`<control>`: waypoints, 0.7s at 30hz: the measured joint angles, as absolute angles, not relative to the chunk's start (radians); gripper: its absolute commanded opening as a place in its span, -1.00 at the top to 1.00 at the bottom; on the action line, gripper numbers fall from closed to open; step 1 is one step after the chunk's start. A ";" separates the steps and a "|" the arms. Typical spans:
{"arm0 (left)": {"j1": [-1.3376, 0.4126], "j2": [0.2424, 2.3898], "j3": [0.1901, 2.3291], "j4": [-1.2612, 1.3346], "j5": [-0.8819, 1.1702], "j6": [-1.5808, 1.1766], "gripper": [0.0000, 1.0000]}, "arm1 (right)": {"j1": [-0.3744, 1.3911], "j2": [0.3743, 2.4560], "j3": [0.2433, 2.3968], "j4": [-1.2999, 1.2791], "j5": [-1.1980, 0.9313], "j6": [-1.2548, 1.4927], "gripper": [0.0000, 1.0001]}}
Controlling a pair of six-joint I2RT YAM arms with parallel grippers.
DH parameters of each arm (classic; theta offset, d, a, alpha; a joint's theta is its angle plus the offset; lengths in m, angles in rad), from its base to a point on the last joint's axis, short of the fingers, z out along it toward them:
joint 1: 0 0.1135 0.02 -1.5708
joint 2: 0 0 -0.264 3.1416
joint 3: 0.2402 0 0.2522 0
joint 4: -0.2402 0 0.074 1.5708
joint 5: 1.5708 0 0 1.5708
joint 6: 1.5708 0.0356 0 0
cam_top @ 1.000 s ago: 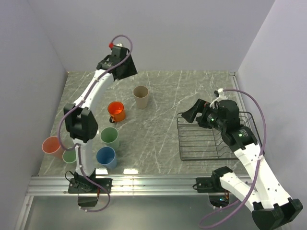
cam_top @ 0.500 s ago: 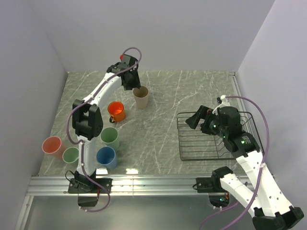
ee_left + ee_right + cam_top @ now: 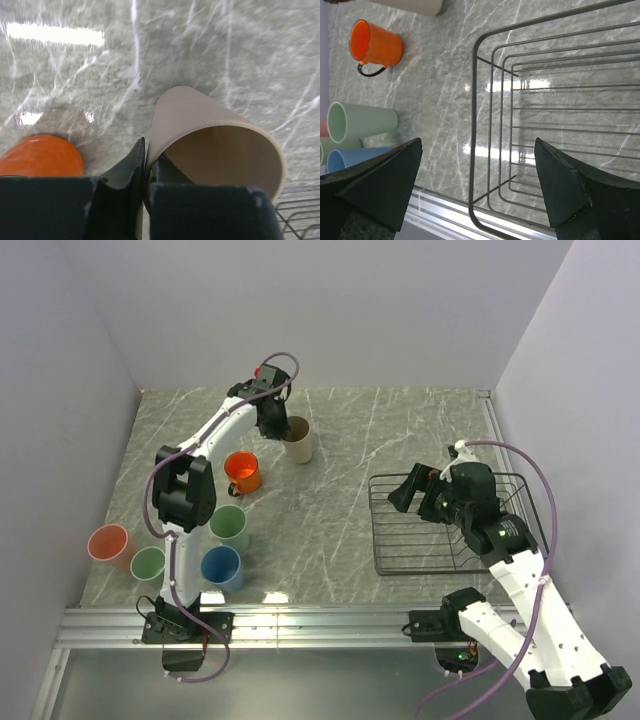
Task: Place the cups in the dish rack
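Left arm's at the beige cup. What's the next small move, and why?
Probably lift straight up a little. The left gripper pinches the beige cup by its wall, one finger inside, one outside, so the grasp looks made; the orange mug stands close, so rising first should clear it.

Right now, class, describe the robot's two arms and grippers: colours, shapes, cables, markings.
Left arm and right arm: white links, black joint housings, a mauve cable along each. Left gripper and right gripper: black, wedge-shaped fingers. Red spot at the left wrist.
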State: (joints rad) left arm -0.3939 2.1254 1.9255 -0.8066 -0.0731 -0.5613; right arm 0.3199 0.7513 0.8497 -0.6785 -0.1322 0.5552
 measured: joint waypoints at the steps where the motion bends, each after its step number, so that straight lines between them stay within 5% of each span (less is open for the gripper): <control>1: -0.394 2.126 1.940 -0.810 -0.072 -0.562 0.99 | 0.320 0.756 0.850 -0.680 -0.132 0.551 -0.99; 9: -0.393 2.067 1.979 -0.813 0.009 -0.588 0.99 | 0.319 0.827 1.002 -0.719 -0.223 0.561 -0.99; 15: -0.392 1.777 1.801 -0.756 0.205 -0.666 0.99 | 0.311 0.849 1.139 -0.574 -0.466 0.670 -1.00; 21: -0.394 1.446 1.648 -0.576 0.411 -0.803 0.99 | 0.307 0.848 1.033 -0.221 -0.687 0.926 -0.99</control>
State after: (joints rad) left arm -0.3939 1.4464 1.6482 -0.5758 0.4114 -0.8032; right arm 0.3069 0.8482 1.0328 -0.2214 -0.6868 0.9257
